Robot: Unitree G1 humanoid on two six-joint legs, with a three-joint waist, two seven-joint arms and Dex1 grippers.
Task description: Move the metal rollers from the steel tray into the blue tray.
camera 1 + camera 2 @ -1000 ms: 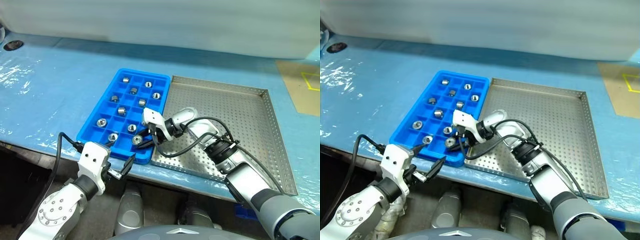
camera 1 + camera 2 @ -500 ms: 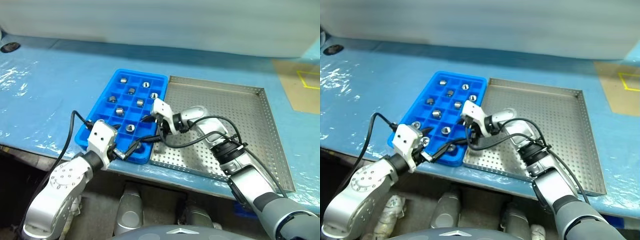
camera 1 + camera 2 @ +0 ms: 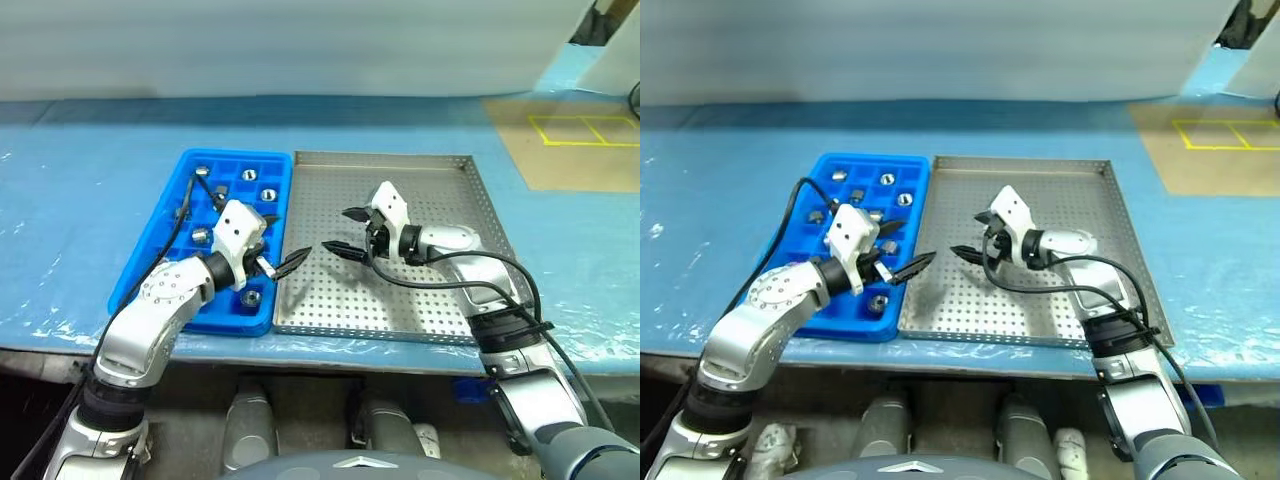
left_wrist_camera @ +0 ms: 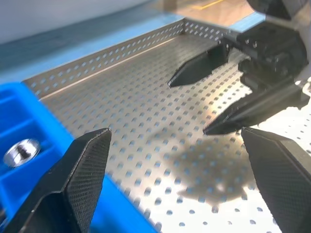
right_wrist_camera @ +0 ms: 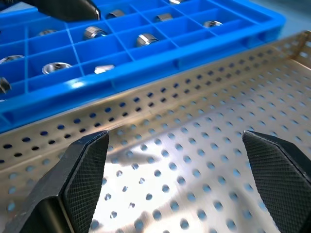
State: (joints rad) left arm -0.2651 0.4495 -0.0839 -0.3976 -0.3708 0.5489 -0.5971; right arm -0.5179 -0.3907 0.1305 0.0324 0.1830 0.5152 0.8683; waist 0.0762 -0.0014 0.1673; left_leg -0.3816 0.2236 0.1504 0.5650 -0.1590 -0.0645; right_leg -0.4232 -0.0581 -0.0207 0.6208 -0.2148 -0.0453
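A: Which step is this?

B: Looks like the tail end. The metal rollers [image 3: 251, 297] sit in the compartments of the blue tray [image 3: 140, 268]; I see none on the perforated floor of the steel tray [image 3: 440, 215].

A: And the grippers?

B: Both spread wide and empty. The left gripper [image 3: 285, 264] hangs over the seam between the trays, rollers just behind its fingers. The right gripper [image 3: 345, 230] is above bare steel, tips facing the left one, apart.

A: Next move?

B: Probably check the steel tray for any leftover roller, then pull clear without bumping tips.
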